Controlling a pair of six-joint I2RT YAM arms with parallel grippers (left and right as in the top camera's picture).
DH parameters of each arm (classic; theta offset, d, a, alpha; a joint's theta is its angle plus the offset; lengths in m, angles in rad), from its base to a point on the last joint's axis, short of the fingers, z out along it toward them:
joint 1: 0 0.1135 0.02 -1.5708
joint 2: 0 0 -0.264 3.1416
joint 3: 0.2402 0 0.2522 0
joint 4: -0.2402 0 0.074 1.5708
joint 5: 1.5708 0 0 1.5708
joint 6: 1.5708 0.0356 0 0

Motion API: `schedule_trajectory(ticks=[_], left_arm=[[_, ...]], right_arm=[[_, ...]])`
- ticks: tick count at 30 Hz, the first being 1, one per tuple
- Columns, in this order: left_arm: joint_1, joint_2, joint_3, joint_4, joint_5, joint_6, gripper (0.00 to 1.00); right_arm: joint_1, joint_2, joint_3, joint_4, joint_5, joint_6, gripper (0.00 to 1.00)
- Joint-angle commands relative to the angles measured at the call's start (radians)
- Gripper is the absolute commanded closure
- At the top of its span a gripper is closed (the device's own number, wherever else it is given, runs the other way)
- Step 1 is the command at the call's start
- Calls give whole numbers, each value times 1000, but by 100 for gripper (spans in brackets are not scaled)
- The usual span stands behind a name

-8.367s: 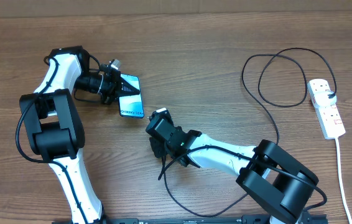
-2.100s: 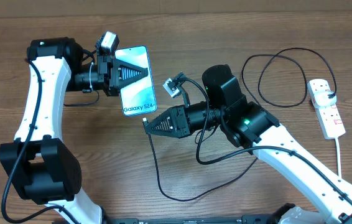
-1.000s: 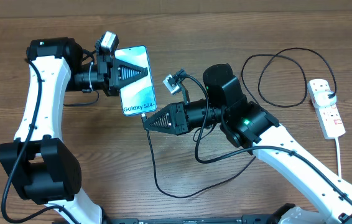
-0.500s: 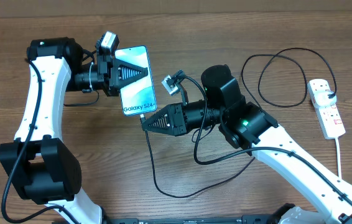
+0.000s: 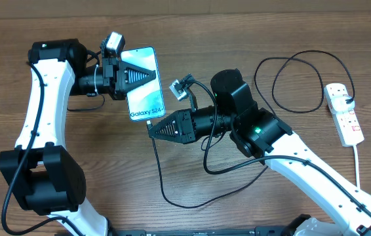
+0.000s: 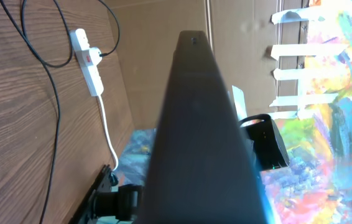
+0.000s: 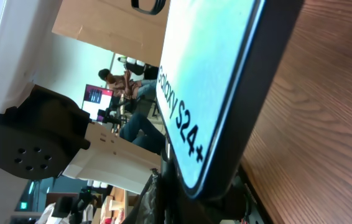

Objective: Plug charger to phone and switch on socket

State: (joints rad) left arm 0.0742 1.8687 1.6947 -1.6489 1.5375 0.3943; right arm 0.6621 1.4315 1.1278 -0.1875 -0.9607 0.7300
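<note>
My left gripper is shut on the phone and holds it off the table, with its light blue screen and "Galaxy S24" text facing up. The phone's dark edge stands in the middle of the left wrist view. My right gripper is shut on the connector end of the charger and has it at the phone's lower end. The right wrist view shows the phone right above the jaws. I cannot tell whether the tip is inside the port. The black cable loops across the table to the socket.
The white socket strip lies at the far right with its white cord running to the front edge. It also shows in the left wrist view. Slack cable loops lie in front of the right arm and near the back right.
My right gripper has risen with the connector, closing onto the phone's lower end. The left arm and the phone have risen too.
</note>
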Motion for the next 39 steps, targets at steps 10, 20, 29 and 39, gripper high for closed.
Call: schedule_trajectory(ticks=[10, 20, 29, 39], left_arm=[[4, -5, 3, 3, 43, -33, 96], [4, -5, 3, 4, 42, -32, 96], [4, -5, 3, 15, 38, -32, 96], [4, -5, 3, 16, 23, -32, 96]], right_arm=[[5, -11, 22, 8, 26, 4, 96], [5, -11, 22, 8, 44, 4, 96], [5, -11, 22, 7, 21, 4, 96], [5, -11, 22, 8, 29, 4, 96]])
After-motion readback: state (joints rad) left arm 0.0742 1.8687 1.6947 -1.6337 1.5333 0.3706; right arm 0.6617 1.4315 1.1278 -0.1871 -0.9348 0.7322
